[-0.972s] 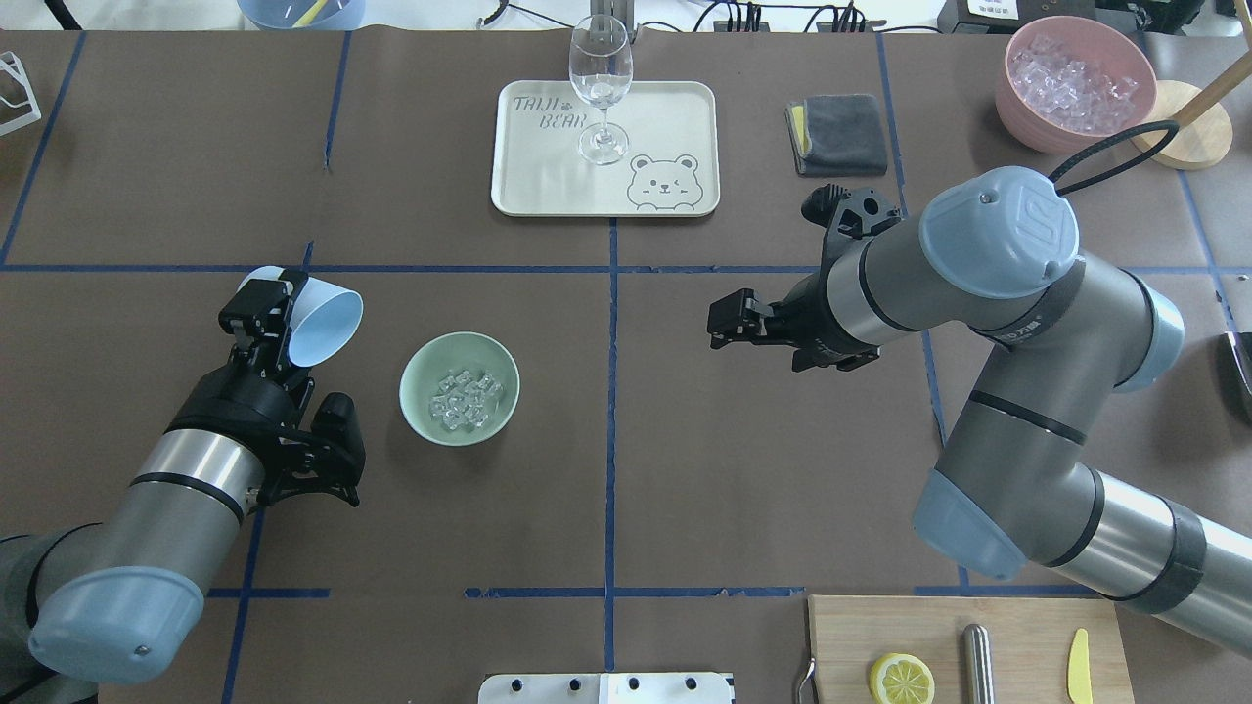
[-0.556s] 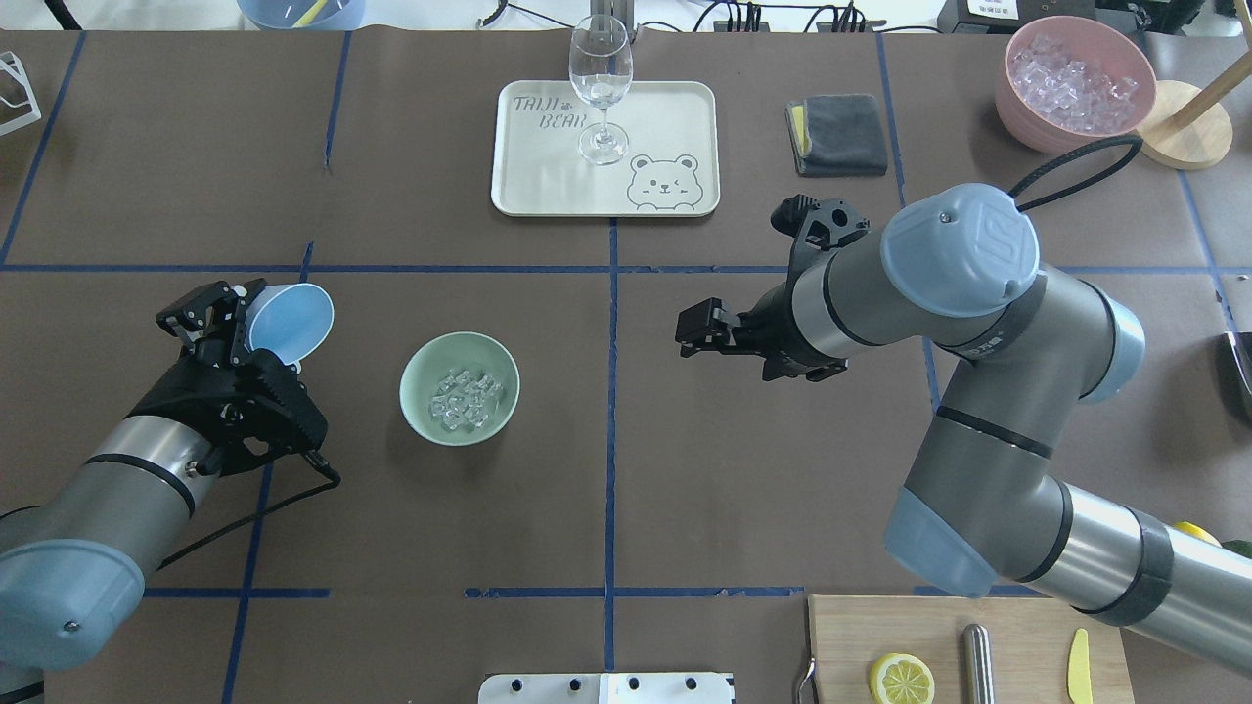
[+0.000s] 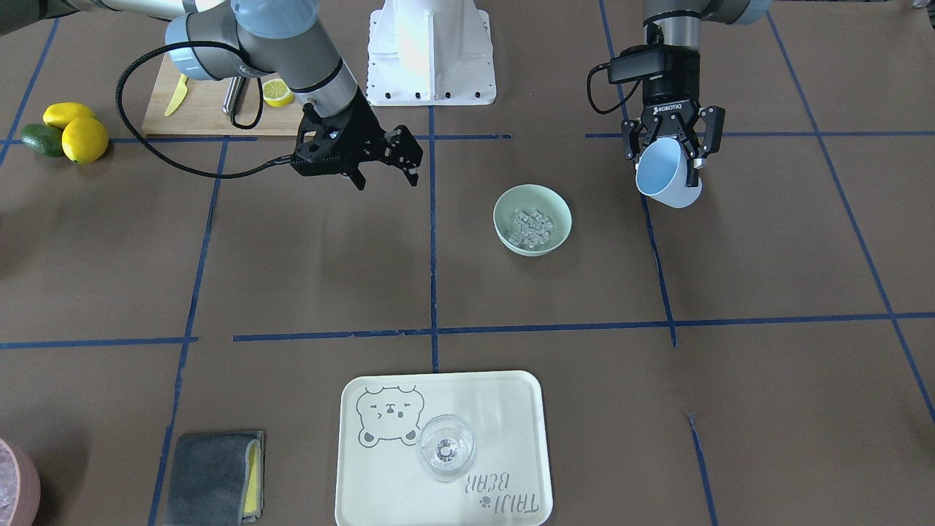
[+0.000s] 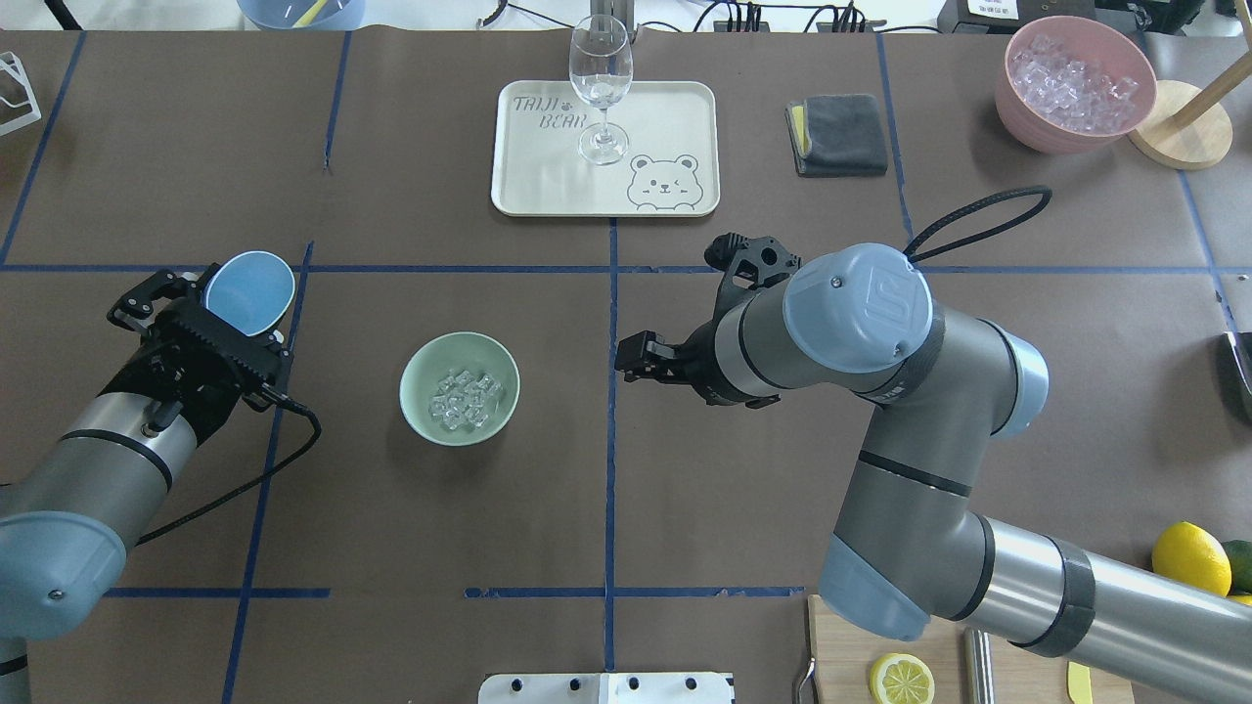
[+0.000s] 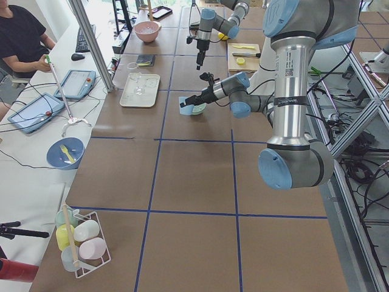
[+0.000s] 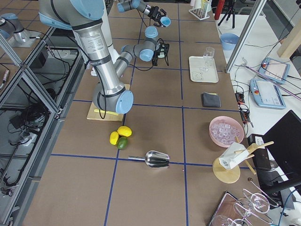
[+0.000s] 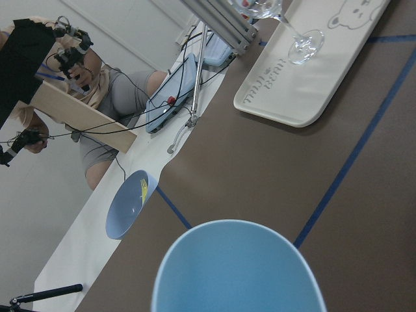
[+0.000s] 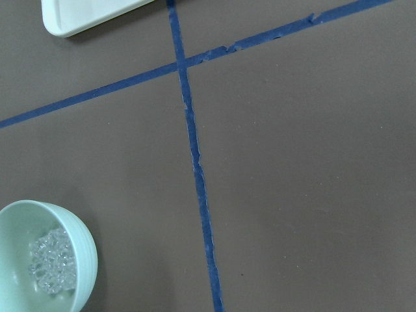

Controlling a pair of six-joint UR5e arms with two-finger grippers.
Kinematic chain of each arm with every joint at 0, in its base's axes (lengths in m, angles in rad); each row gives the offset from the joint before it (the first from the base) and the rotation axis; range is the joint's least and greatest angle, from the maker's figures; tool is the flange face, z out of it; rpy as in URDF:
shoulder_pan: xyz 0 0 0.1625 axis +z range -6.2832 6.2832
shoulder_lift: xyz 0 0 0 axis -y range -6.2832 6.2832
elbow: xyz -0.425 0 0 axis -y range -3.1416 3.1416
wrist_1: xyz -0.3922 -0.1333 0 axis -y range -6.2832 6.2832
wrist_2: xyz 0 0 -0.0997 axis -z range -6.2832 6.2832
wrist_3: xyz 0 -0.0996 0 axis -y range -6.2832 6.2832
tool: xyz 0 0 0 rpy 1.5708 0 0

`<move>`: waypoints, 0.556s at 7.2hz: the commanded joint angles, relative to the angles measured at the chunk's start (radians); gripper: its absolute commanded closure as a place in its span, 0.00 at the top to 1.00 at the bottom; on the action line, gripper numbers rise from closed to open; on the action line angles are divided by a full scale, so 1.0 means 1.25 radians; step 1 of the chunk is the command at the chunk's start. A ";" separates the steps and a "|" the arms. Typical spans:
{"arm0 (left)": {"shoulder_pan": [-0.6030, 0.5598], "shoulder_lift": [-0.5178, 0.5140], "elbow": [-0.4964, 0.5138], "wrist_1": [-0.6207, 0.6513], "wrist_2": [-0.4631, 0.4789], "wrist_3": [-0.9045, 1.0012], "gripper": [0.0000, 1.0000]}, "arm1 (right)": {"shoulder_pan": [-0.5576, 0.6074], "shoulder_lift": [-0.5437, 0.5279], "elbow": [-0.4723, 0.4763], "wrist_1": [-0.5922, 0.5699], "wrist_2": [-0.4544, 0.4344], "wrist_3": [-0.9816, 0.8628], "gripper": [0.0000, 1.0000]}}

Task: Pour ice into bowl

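I read ROBOTIQ on the left jaws, clenched around the blue cup (image 3: 666, 179). Right jaws open. Ice (image 4: 462, 399) lies in the green bowl (image 4: 419, 383), overhead at 7 o'clock from the TAIJI BEAR tray (image 4: 675, 117).

Overhead: right gripper (image 4: 628, 356) sticking out left of its own arm (image 4: 782, 328), fingertips showing. Right wrist view: bowl (image 8: 84, 250), down-left of that gripper, cut by left and bottom edges; ice (image 8: 49, 260) a blurred clump, cubes indistinct. Left wrist view: cup (image 7: 238, 266) runs off bottom edge, base unseen.
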 commanded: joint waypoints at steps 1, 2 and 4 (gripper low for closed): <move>-0.021 0.002 0.001 -0.001 -0.075 -0.192 0.00 | -0.013 0.006 -0.004 0.000 -0.012 0.002 1.00; -0.024 0.022 0.003 -0.001 -0.094 -0.252 0.00 | -0.019 0.006 -0.004 0.000 -0.012 0.002 1.00; -0.067 0.037 0.015 -0.002 -0.110 -0.360 0.00 | -0.040 0.009 -0.004 0.000 -0.046 0.018 1.00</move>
